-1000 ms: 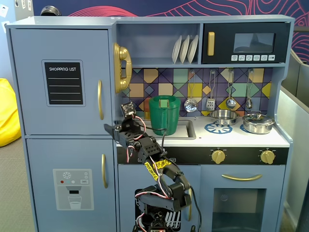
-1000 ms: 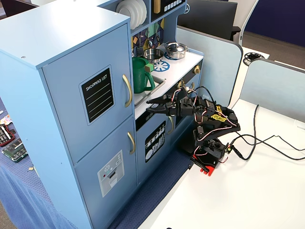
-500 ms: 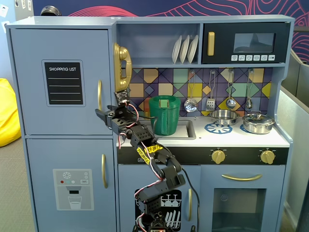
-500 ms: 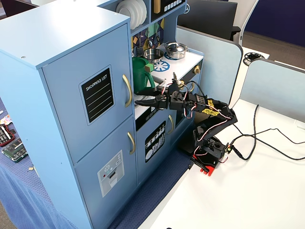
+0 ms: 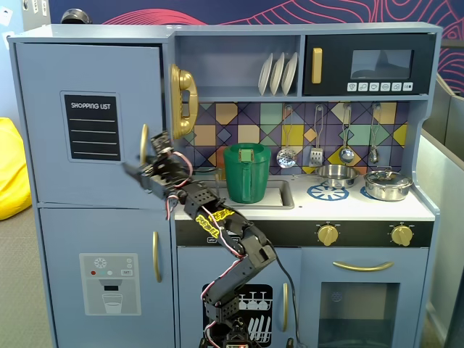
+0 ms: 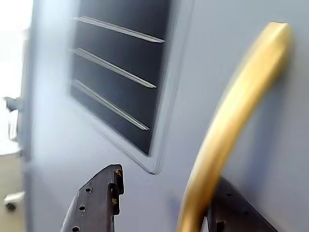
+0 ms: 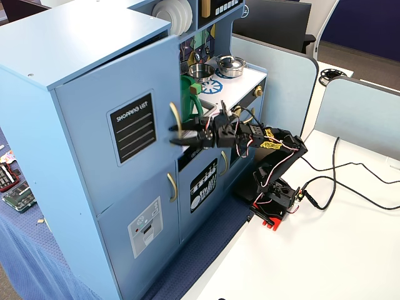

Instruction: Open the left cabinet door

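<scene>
Step in hand: closing on the pull. Gripper (image 6: 161, 203) stands with jaws apart astride the curved gold handle (image 6: 227, 130) of the left cabinet door (image 5: 90, 116); in the wrist view one finger sits behind the handle, the other clear of it toward the chalkboard panel (image 6: 120, 72). Both fixed views show the door slightly ajar, its handle side out from the toy kitchen (image 7: 81, 37). Judgement: next move calls for clamping the handle, then drawing outward along the door's swing.
</scene>
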Available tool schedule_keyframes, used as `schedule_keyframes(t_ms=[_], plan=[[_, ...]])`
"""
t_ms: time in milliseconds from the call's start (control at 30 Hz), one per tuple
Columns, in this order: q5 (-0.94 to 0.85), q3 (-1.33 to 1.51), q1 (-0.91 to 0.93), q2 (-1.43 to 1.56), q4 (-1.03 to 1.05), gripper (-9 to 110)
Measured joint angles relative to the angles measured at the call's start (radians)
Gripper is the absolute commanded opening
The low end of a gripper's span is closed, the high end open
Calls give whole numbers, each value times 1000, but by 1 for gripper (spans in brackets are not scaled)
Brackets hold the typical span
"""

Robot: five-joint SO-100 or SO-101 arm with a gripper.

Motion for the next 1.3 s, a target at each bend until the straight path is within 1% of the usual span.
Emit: schedule_keyframes(t_ms=[167,433,567,800,1000,1200,1300], plan=[[-43,0,-121,12,15,7],[-95,69,-184,140,20,6],[-103,126,-183,244,66,5],[-103,233,-124,495,187,5],[-43,258,-3,664,314,6],[71,258,187,681,356,7],[87,258,229,637,344,6]])
